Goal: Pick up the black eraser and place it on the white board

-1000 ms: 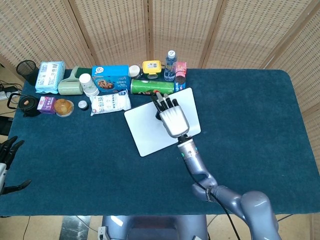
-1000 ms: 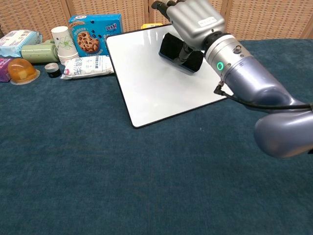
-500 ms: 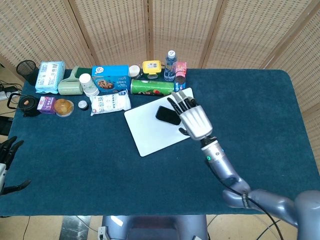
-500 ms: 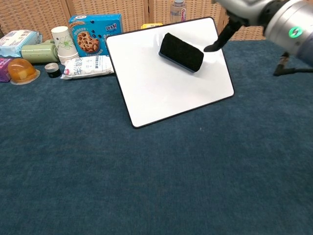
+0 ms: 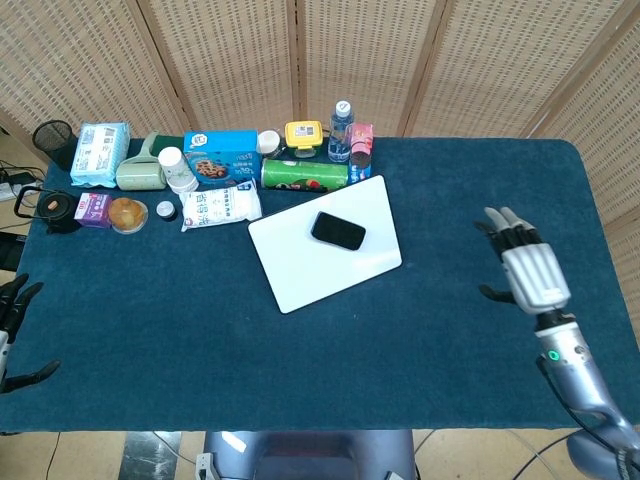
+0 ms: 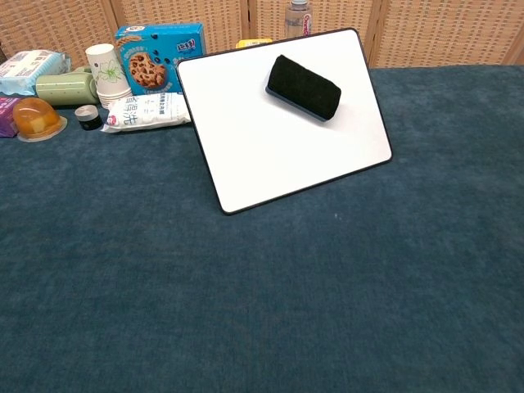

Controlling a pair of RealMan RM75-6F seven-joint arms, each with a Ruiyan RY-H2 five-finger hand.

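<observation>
The black eraser (image 5: 338,231) (image 6: 304,87) lies flat on the white board (image 5: 300,265) (image 6: 262,139), near its far edge, with nothing touching it. My right hand (image 5: 527,267) hovers far to the right of the board over the blue cloth, fingers spread and holding nothing; the chest view does not show it. My left hand (image 5: 12,330) shows only as dark fingers at the left border of the head view, above the table edge, apart and empty.
Along the back left stand a cookie box (image 5: 221,157), a green can lying on its side (image 5: 303,174), a water bottle (image 5: 341,130), paper cups (image 5: 175,168), a white packet (image 5: 222,207) and a tissue pack (image 5: 100,152). A black wire cup (image 5: 54,140) stands at the far left corner.
My right hand has let go of the eraser, lifted off the board and swung far to the right. The eraser stays on the board. The left hand has not moved.
</observation>
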